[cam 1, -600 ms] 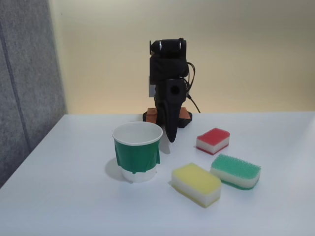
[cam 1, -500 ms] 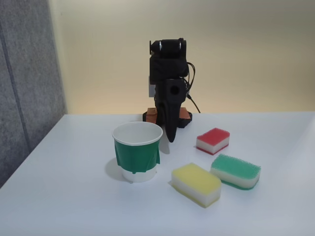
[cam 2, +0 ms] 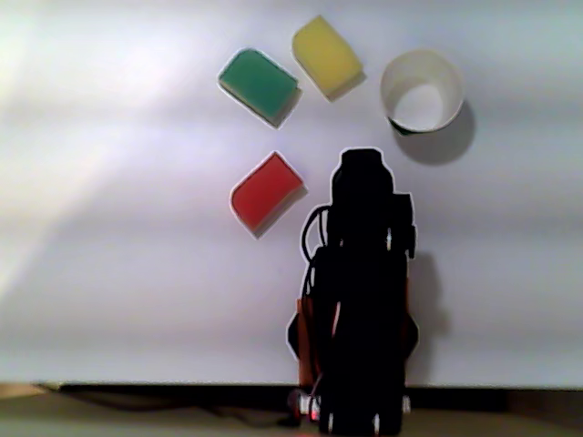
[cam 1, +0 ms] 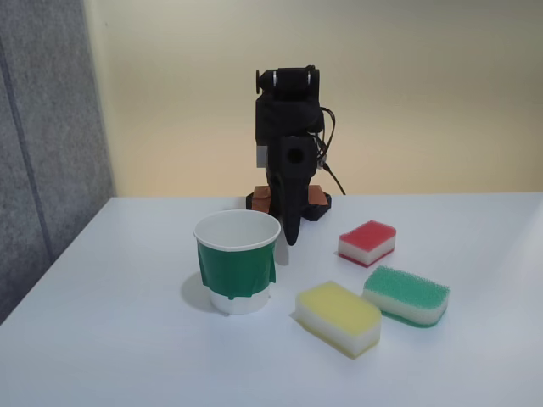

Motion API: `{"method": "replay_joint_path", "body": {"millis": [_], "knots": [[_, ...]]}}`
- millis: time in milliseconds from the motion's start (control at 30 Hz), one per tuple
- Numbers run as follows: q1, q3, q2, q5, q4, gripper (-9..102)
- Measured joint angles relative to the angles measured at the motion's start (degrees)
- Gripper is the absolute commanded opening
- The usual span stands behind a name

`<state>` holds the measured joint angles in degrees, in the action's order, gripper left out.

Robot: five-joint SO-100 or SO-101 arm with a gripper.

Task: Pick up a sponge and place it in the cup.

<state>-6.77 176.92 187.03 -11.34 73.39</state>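
The gripper (cam 1: 290, 237) points down behind the cup (cam 1: 237, 264); its fingers look pressed together, holding nothing. The sponge (cam 1: 367, 242) lies on the table (cam 1: 119, 339).

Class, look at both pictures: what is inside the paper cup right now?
Nothing can be seen in the cup: the view from above shows its bare white floor, and the fixed view a bare inner wall. The red sponge lies on the table.

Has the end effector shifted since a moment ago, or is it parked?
Yes, slightly. In the fixed view the end effector has swung a little toward the paper cup, and its tip now points straighter down.
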Motion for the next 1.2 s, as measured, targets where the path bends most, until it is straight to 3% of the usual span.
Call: {"method": "replay_joint_path", "body": {"millis": [267,633,900,1067,1200], "knots": [[1.1,-10.7,-3.3,-0.4,6.1,0],[17.7,-24.5,-19.0,3.1,10.1,0],[24.3,-35.9,-34.9,3.1,13.1,1],[28.1,-40.5,-43.4,3.1,12.0,1],[31.7,-40.6,-49.8,3.1,6.1,1]]}}
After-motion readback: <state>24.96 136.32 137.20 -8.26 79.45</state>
